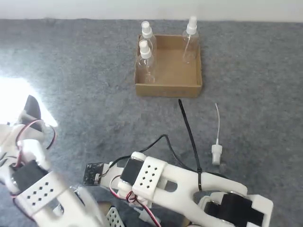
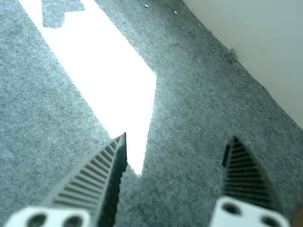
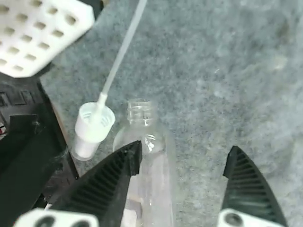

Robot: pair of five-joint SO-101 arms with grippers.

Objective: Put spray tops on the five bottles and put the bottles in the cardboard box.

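The right gripper [image 3: 184, 149], jaws spread and grasping nothing, straddles a clear, uncapped plastic bottle [image 3: 154, 161] lying on the grey felt table [image 1: 71, 71], well short of the brown cardboard box [image 1: 168, 90]; a white spray top with long tube [image 3: 92, 127] lies just beside its neck; the left gripper [image 2: 179, 139] hangs released over bare felt; a second white spray top [image 1: 216, 153] lies nearer the box; inside it stand three capped clear bottles [image 1: 146, 61]. Capping the fourth bottle seems in hand; next, grip and upright it.

No readable text, labels, numbers or signs anywhere
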